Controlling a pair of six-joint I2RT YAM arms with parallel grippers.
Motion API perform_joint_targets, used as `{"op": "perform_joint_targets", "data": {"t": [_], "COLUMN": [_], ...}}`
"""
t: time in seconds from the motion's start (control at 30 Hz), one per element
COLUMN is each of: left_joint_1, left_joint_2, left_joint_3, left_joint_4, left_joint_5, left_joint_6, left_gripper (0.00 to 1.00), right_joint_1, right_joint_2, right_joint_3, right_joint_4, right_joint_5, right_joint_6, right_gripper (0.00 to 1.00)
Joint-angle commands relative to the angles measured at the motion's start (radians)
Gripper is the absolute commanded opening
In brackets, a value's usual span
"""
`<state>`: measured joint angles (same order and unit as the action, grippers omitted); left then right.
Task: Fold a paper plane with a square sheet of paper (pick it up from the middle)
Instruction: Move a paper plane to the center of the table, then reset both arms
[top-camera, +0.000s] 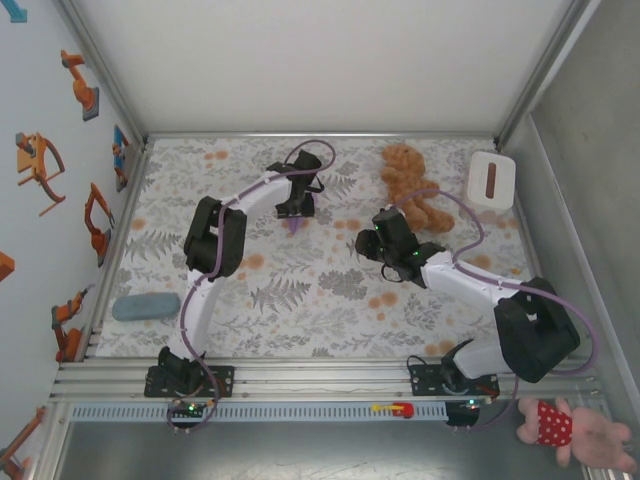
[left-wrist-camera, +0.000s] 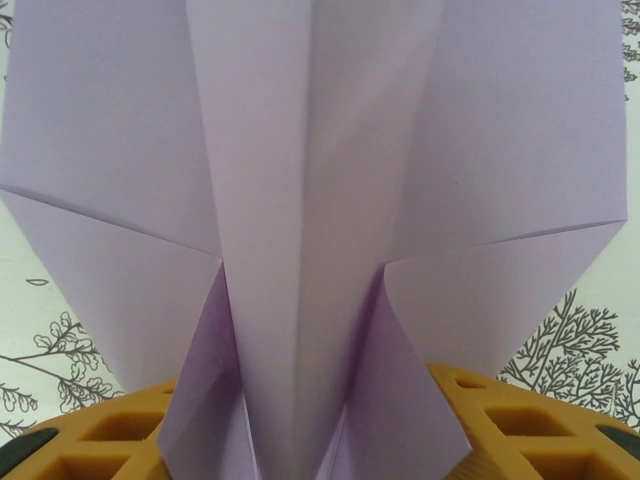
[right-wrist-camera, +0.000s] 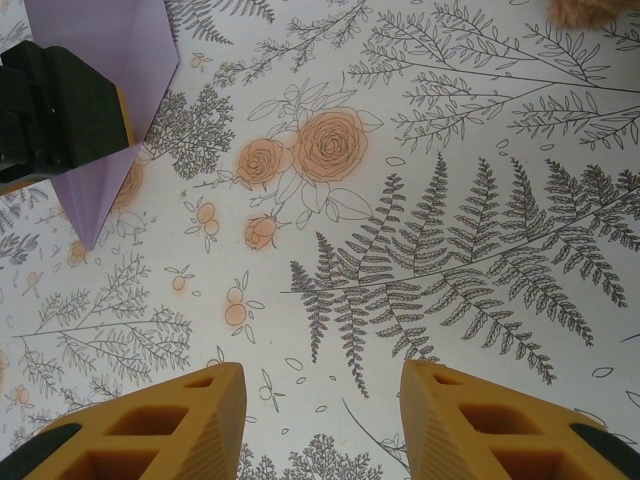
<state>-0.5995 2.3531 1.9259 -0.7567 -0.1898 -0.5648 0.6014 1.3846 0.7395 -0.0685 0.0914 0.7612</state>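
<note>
Lavender paper plane (left-wrist-camera: 310, 250) looks fully folded, centre crease formed, lying on the table between the left end effector's open fingers; the right end effector (right-wrist-camera: 322, 420) gapes empty beside it. Probably only drawing the arms back remains.

Paper plane (left-wrist-camera: 310, 200): plain lavender-purple, no print.
Tabletop (top-camera: 300, 300): white ground, grey fern and leaf drawings, orange roses and berries.
Left end effector (left-wrist-camera: 305, 445), right end effector (right-wrist-camera: 322, 425): yellow-orange fingers, black tips.
Teddy bear (top-camera: 408, 185), far right: brown.
Box (top-camera: 491, 178), far right: white, brown stripe.
Oblong block (top-camera: 145, 306), near left: grey-blue.
Plush toy (top-camera: 572, 428), near right: pink, red part with white dots.
</note>
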Motion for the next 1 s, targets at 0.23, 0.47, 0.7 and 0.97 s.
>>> {"op": "perform_joint_targets", "data": {"t": [0.23, 0.47, 0.7, 0.97], "left_joint_1": [0.009, 0.015, 0.029, 0.092], "left_joint_2": [-0.068, -0.220, -0.525, -0.920], "left_joint_3": [0.067, 0.037, -0.236, -0.707], "left_joint_4": [-0.073, -0.084, 0.027, 0.263], "left_joint_5": [0.047, 0.026, -0.079, -0.269], "left_joint_6": [0.015, 0.011, 0.005, 0.029], "left_gripper": [0.55, 0.59, 0.69, 0.96], "right_joint_1": [-0.015, -0.035, -0.062, -0.119], "right_joint_2": [-0.033, -0.099, -0.230, -0.439], "right_joint_3": [0.030, 0.079, 0.096, 0.050], "right_joint_4": [-0.068, -0.158, -0.282, -0.359], "right_joint_5": [0.054, 0.126, 0.288, 0.536], "right_joint_6": [-0.021, -0.066, -0.126, -0.225], "right_gripper": [0.44, 0.44, 0.52, 0.88]}}
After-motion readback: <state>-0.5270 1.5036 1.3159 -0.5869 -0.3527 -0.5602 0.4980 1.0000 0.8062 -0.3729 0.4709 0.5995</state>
